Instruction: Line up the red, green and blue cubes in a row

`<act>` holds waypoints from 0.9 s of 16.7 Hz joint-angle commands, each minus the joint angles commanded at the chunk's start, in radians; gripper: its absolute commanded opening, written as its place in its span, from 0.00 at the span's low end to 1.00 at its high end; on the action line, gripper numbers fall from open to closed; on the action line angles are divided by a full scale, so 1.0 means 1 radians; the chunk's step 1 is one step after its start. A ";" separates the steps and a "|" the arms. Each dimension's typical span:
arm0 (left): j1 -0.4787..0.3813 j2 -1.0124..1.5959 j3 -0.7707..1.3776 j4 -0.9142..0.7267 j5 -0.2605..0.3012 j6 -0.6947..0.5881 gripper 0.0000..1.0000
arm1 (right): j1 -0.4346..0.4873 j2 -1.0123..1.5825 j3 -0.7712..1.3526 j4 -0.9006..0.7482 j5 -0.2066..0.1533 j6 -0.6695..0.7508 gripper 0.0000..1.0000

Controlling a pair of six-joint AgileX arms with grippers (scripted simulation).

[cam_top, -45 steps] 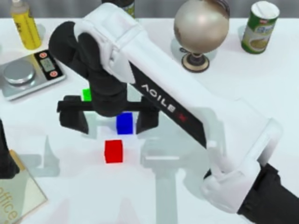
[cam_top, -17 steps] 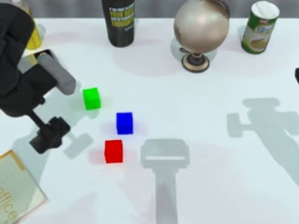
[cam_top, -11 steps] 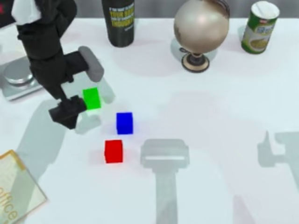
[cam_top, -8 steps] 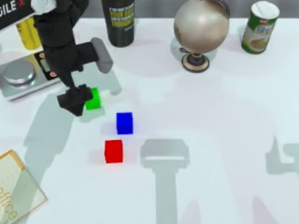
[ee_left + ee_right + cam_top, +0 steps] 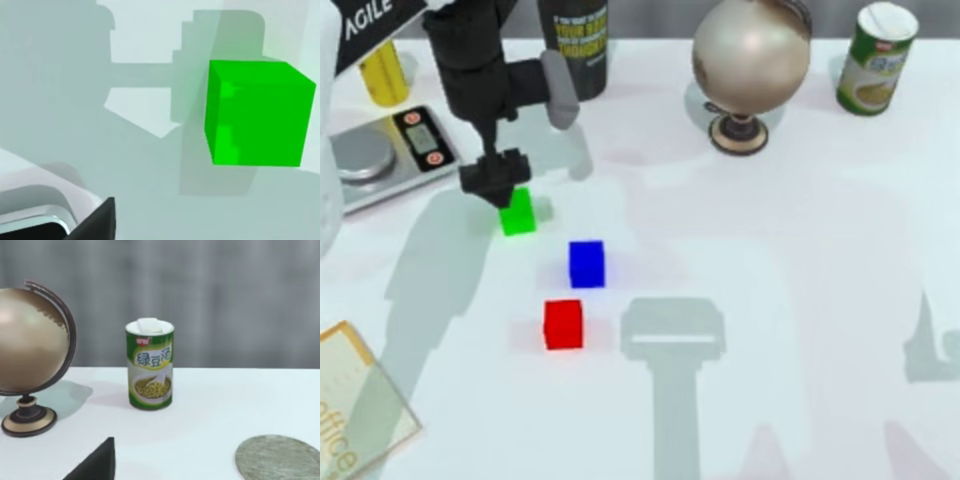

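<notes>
Seen from above, the left tool (image 5: 496,186) hangs right over the far edge of the green cube (image 5: 518,212), toward the table's left side; whether its fingers are spread or closed I cannot tell. The blue cube (image 5: 586,263) and red cube (image 5: 563,324) sit nearer the front edge. A good grasp, I'd judge, means centring over the green cube before descending. The left wrist view alone shows that cube resting free on the table. The right wrist view shows a globe (image 5: 30,352) and a can (image 5: 150,365).
</notes>
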State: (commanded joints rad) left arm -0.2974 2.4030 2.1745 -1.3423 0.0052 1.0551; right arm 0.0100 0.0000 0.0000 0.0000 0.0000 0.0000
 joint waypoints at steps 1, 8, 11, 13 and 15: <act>0.000 0.000 0.000 0.000 0.000 0.000 1.00 | 0.000 0.000 0.000 0.000 0.000 0.000 1.00; 0.002 0.012 -0.066 0.075 0.000 0.002 1.00 | 0.000 0.000 0.000 0.000 0.000 0.000 1.00; 0.002 0.034 -0.160 0.202 0.000 0.001 1.00 | 0.000 0.000 0.000 0.000 0.000 0.000 1.00; 0.001 0.047 -0.210 0.261 0.001 0.002 1.00 | 0.000 0.000 0.000 0.000 0.000 0.000 1.00; 0.001 0.052 -0.226 0.278 0.001 0.002 1.00 | 0.000 0.000 0.000 0.000 0.000 0.000 1.00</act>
State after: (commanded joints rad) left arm -0.2961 2.4551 1.9486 -1.0643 0.0058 1.0570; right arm 0.0100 0.0000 0.0000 0.0000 0.0000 0.0000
